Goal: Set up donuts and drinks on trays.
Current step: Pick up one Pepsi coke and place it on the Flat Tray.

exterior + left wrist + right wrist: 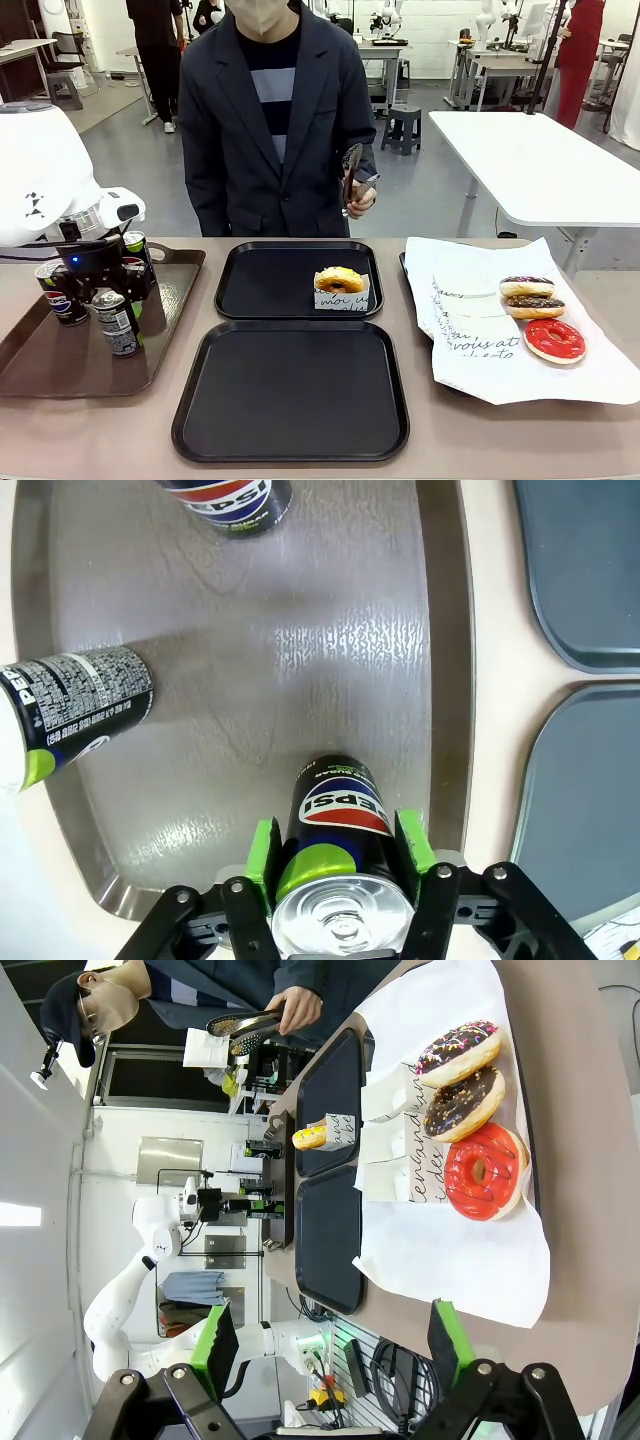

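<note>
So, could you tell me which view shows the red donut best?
The right wrist view: the red donut is close and large, glaze and hole clear. The front view shows it small on the white paper; the left wrist view faces the Pepsi cans.

Black trays (290,400), brown tray (50,372), red donut (535,342), dark Pepsi can (340,820) with green stripe, white script-printed paper (480,375)

A golden-glazed ring donut (340,279) sits on the far black plastic tray (262,282). The left gripper (103,288) hangs among dark soda cans (119,326).
</note>
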